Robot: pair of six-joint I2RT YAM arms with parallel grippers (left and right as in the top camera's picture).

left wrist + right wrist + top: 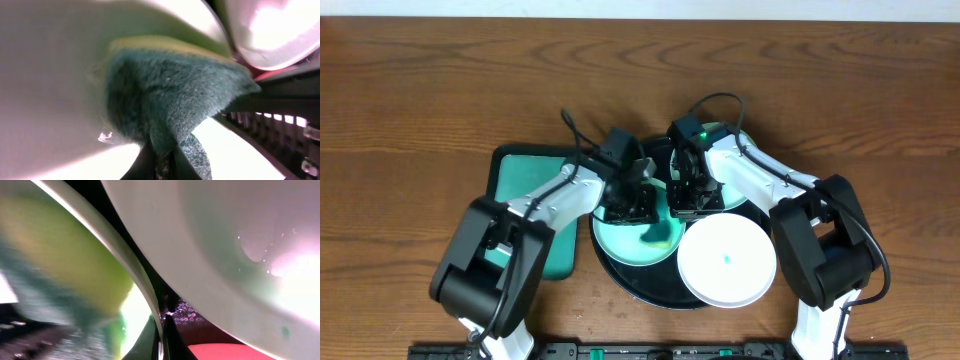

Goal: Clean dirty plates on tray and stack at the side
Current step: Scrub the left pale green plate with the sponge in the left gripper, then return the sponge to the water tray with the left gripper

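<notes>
The black tray (628, 283) holds three plates. My left gripper (638, 208) is shut on a green and yellow sponge (170, 95) and presses it on the front mint plate (618, 245). The sponge also shows in the overhead view (663, 236). In the left wrist view the jaws (167, 167) pinch the sponge's near end against the pale plate (50, 75). My right gripper (686, 198) is shut on that plate's thin rim (125, 260), with the jaws (162, 332) closed round it. The second mint plate (734, 196) lies behind, largely hidden. The white plate (727, 262) overlaps the tray's front right.
A teal rectangular tray (520, 168) lies left of the black tray, partly under my left arm. Another pale plate (225, 255) fills the right of the right wrist view. Bare wooden table (420, 80) surrounds the trays.
</notes>
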